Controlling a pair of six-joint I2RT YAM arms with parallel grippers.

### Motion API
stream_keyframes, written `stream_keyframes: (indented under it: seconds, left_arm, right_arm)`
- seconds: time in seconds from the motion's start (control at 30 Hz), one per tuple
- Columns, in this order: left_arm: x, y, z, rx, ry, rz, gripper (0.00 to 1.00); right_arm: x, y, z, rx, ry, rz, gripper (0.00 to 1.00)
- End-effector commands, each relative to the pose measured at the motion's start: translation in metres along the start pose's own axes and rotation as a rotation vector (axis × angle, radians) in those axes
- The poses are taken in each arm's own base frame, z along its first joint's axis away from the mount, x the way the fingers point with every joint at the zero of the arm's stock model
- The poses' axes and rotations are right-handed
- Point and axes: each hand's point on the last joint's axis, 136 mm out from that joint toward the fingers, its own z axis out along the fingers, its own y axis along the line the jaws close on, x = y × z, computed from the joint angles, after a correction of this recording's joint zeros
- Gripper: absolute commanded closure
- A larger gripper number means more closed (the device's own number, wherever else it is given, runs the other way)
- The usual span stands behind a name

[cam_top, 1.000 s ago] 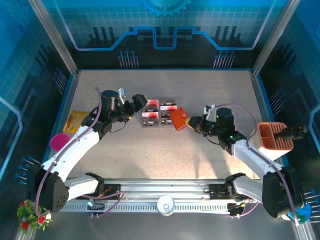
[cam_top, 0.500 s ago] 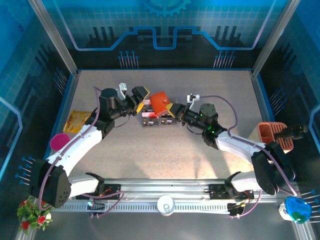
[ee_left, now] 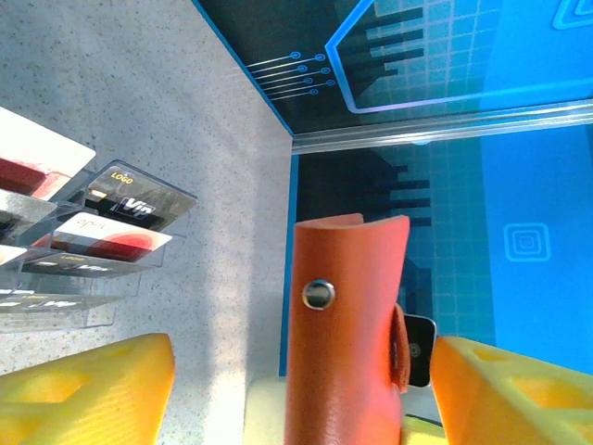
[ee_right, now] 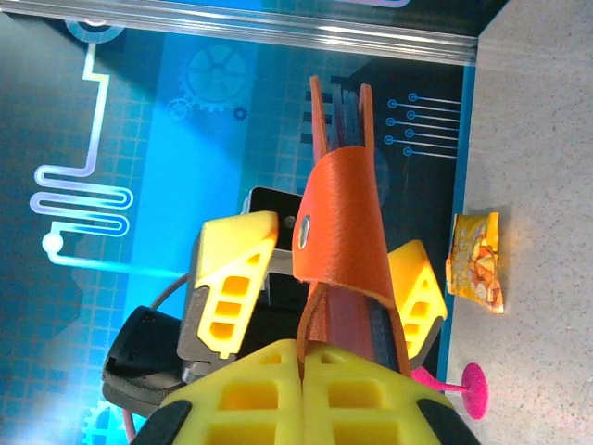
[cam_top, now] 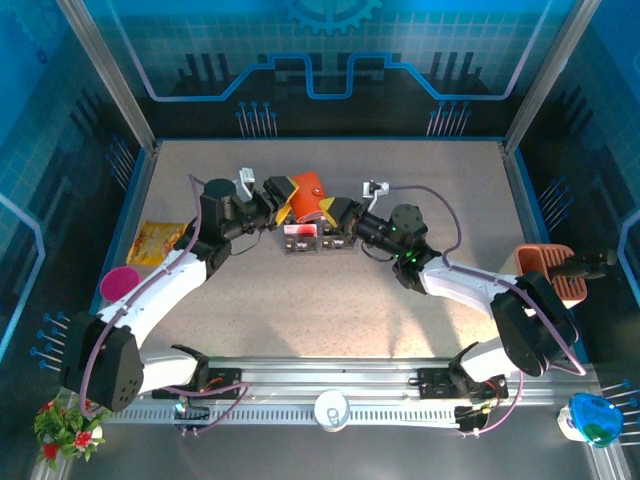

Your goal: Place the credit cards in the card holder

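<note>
The card holder (cam_top: 308, 192) is held off the table, just behind the credit cards (cam_top: 303, 238) — the right gripper (ee_right: 304, 357) pinches one end, and the long axis points its free end between the spread fingers of the left gripper (ee_left: 302, 360).

card holder (cam_top: 308, 190) carried left, now inside left claw (cam_top: 284, 198)
</note>
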Motion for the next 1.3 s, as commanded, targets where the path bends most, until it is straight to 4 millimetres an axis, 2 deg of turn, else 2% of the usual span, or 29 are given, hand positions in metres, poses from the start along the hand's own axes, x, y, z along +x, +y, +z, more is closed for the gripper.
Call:
stream_keyframes:
  seconds: [0.0,0.2,0.3,0.4,0.53,0.6,0.73,0.9,0.97,1.1,1.27]
  left_arm:
    - [-0.002,0.000,0.002,0.021,0.003,0.005,0.29]
    - [-0.002,-0.006,0.004,0.046,0.005,0.004,0.43]
    - [-0.002,-0.006,0.004,0.051,0.006,0.003,0.53]
    - [0.000,-0.004,0.004,0.052,0.006,0.000,0.66]
    - [0.000,-0.001,0.002,0.044,0.002,-0.002,0.92]
    - [0.001,0.001,0.002,0.038,0.001,0.004,1.00]
    - [0.004,0.004,-0.002,0.027,0.010,0.054,1.00]
    - [0.008,0.000,-0.011,0.010,0.015,0.238,1.00]
    - [0.010,-0.002,-0.014,0.010,0.019,0.303,1.00]
    - [0.015,-0.002,-0.015,0.018,0.035,0.355,1.00]
    - [0.021,0.001,-0.010,0.025,0.050,0.350,1.00]
  right_arm:
    - [0.003,0.022,0.007,-0.074,0.002,-0.013,1.00]
    - [0.009,0.018,0.011,-0.074,0.014,-0.004,1.00]
    - [0.010,0.016,0.013,-0.074,0.016,0.003,1.00]
    - [0.011,0.014,0.014,-0.071,0.017,0.006,1.00]
    - [0.012,0.011,0.015,-0.060,0.026,-0.002,1.00]
    - [0.013,0.006,0.012,-0.028,0.040,-0.027,0.86]
    - [0.009,-0.015,-0.010,0.139,0.045,-0.116,0.68]
    - [-0.001,-0.043,-0.048,0.478,0.080,-0.344,0.54]
    - [-0.006,-0.040,-0.055,0.567,0.099,-0.447,0.50]
    - [-0.010,-0.035,-0.054,0.653,0.133,-0.585,0.44]
    - [-0.002,-0.021,-0.029,0.656,0.188,-0.687,0.41]
